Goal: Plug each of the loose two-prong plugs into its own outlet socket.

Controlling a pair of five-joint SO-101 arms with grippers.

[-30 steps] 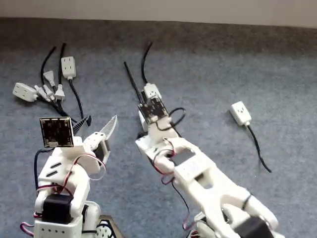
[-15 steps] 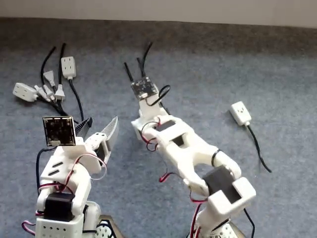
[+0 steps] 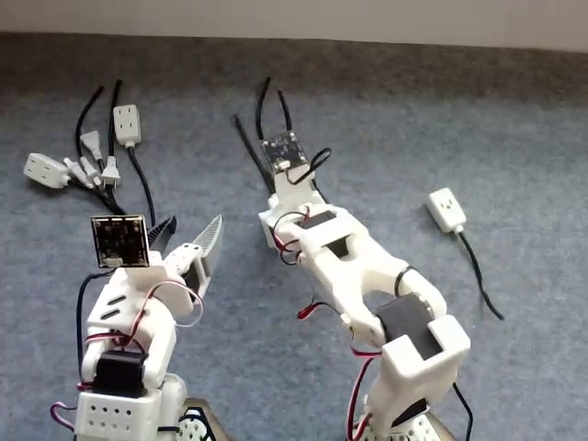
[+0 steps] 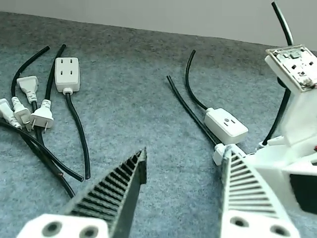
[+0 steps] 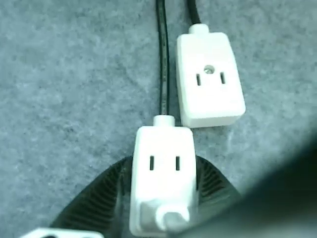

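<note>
Since a second ago the right arm (image 3: 349, 257) has stretched farther up the tabletop (image 3: 514, 129), its wrist board now lying over the black cords, while the left arm (image 3: 129, 312) has edged slightly sideways.

The right gripper (image 5: 163, 166) has its ribbed fingers (image 5: 106, 198) pressed against both sides of a white two-slot outlet socket (image 5: 162, 148), grasping it with its cord running straight away from the wrist. Just beside that socket, apart from it, lies a three-hole outlet socket (image 5: 210, 87) flat on the grey carpeted surface, slots facing up, its own cord parallel to the first.

The left gripper (image 4: 185, 151) hangs released, fingers (image 4: 124, 193) spread wide and holding nothing, above bare carpet near the right arm's wrist.

Well off to the far left sit four loose two-prong plugs (image 4: 42, 115) bunched together, with another white socket (image 4: 67, 74) just beside them and a further one (image 3: 44, 170) at the outer edge. A lone socket (image 3: 446, 209) lies well apart on the right.
</note>
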